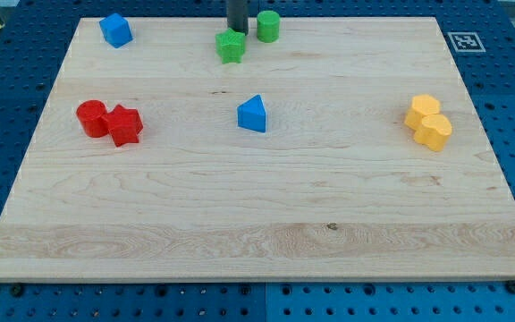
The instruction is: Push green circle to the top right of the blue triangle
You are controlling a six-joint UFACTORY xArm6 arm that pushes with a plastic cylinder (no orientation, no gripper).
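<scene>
The rod had no jaws, only my tip (237,31), which sat at the board's (257,224) top edge between the green star (231,46) and the green circle (268,26), close to both. The blue triangle (252,114) lay below, well apart.

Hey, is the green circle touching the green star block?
Apart. The camera view shows a strip of bare wood between the green circle and the green star; my tip sits between them.
</scene>
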